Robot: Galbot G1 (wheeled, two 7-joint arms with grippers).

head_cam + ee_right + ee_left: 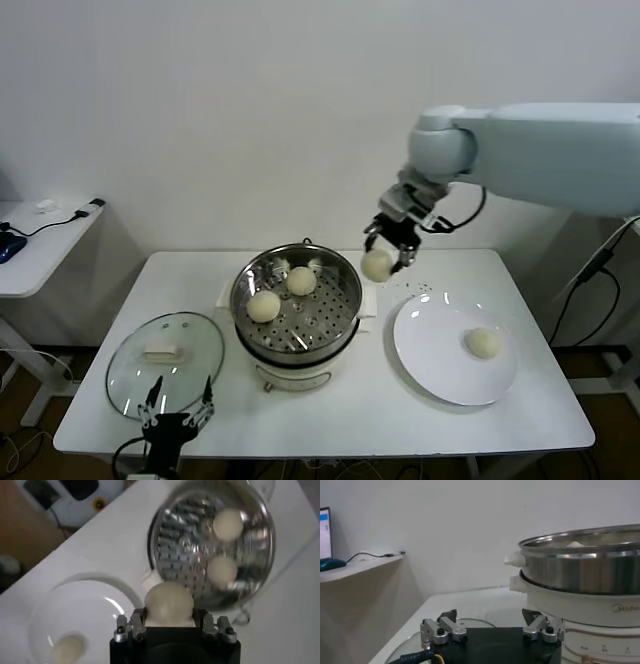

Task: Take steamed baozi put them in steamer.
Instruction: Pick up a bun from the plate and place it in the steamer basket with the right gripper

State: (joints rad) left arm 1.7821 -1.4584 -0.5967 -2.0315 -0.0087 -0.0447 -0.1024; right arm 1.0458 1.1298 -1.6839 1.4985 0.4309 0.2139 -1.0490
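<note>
Head view: right pincer (pixel 384 250) clamped on a steamed baozi (pixel 377 265), raised just beside the steamer (pixel 297 303) rim for dropping in. Two inside, one on plate (pixel 440 375). Left pincer (pixel 176 412) spread wide, parked at tabletop (pixel 350 410) edge near glass lid (pixel 165 349).

Four cream-white baozi (pixel 264 306) are seen against a shiny steel steamer (pixel 340 283), whose tray is patterned with small perforations and whose base is white. A white plate (pixel 440 350) and a clear glass lid (pixel 165 360) with a white handle are set on a white tabletop (pixel 380 410).
</note>
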